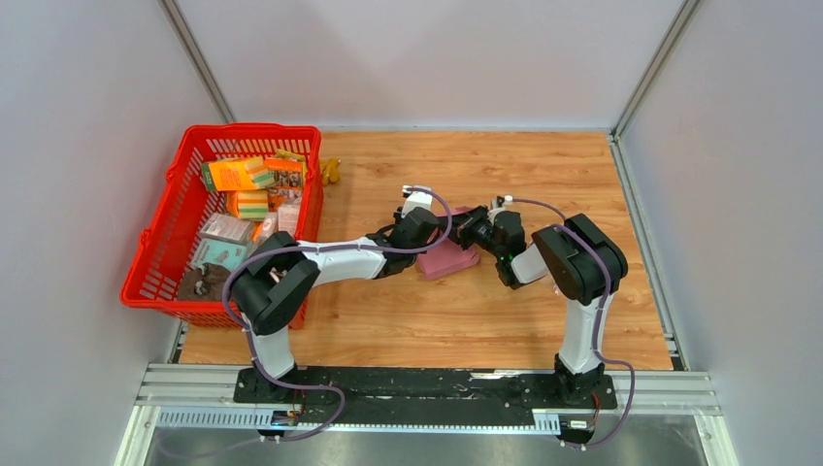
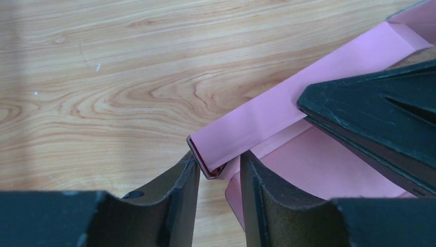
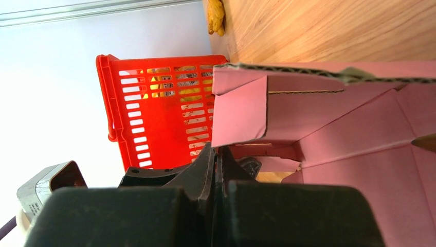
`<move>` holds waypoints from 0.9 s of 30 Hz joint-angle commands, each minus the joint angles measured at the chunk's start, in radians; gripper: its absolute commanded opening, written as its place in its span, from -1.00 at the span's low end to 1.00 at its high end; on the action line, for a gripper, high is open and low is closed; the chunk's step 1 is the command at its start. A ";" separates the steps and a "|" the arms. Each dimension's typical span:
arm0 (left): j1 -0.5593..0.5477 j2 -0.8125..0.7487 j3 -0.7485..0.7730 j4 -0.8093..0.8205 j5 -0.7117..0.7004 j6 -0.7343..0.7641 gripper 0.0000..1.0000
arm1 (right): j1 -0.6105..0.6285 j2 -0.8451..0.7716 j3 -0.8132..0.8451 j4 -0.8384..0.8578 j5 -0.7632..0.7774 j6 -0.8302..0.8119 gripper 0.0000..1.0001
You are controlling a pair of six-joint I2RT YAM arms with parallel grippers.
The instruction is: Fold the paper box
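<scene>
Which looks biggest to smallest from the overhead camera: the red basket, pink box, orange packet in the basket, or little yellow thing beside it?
1. red basket, by far.
2. pink box, though partly hidden, so its lead over the next is unsure.
3. orange packet.
4. yellow thing, clearly smallest.

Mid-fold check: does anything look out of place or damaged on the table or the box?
One stray: a small yellow object lies loose on the table just outside the red basket, by its far right corner. The paper box, partly folded, shows nothing clearly wrong.
</scene>
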 commanded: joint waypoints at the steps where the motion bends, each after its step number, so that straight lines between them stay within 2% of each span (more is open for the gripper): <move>1: -0.006 0.006 0.049 0.088 -0.014 0.009 -0.26 | 0.027 0.007 -0.022 0.012 -0.065 0.009 -1.00; 4: -0.012 0.001 0.034 0.074 -0.042 0.012 -0.35 | 0.027 0.005 -0.028 0.015 -0.059 0.011 -1.00; 7: -0.026 0.012 0.037 0.057 -0.091 0.021 -0.54 | 0.029 0.001 -0.034 0.024 -0.054 0.017 -1.00; 9: -0.034 0.027 0.054 0.047 -0.139 0.032 -0.57 | 0.030 -0.002 -0.037 0.023 -0.050 0.020 -1.00; 16: -0.075 0.127 0.181 -0.070 -0.346 0.022 -0.99 | 0.040 -0.012 -0.050 0.018 -0.037 0.049 -1.00; 20: -0.075 0.148 0.175 -0.050 -0.348 -0.007 -1.00 | 0.049 -0.025 -0.053 0.012 -0.030 0.057 -1.00; 21: -0.075 0.144 0.165 -0.033 -0.329 -0.001 -0.94 | 0.050 -0.033 -0.053 0.007 -0.027 0.054 -1.00; 22: -0.075 0.138 0.151 -0.010 -0.311 0.005 -0.72 | 0.050 -0.035 -0.051 -0.002 -0.025 0.047 -1.00; 24: -0.075 0.119 0.100 0.065 -0.271 0.010 -0.55 | 0.050 -0.030 -0.053 -0.001 -0.022 0.047 -1.00; 26: -0.075 0.119 0.094 0.076 -0.269 0.010 -0.59 | 0.052 -0.029 -0.053 0.001 -0.022 0.049 -1.00; 27: -0.075 0.124 0.098 0.074 -0.275 0.010 -0.77 | 0.055 -0.033 -0.054 0.001 -0.016 0.049 -1.00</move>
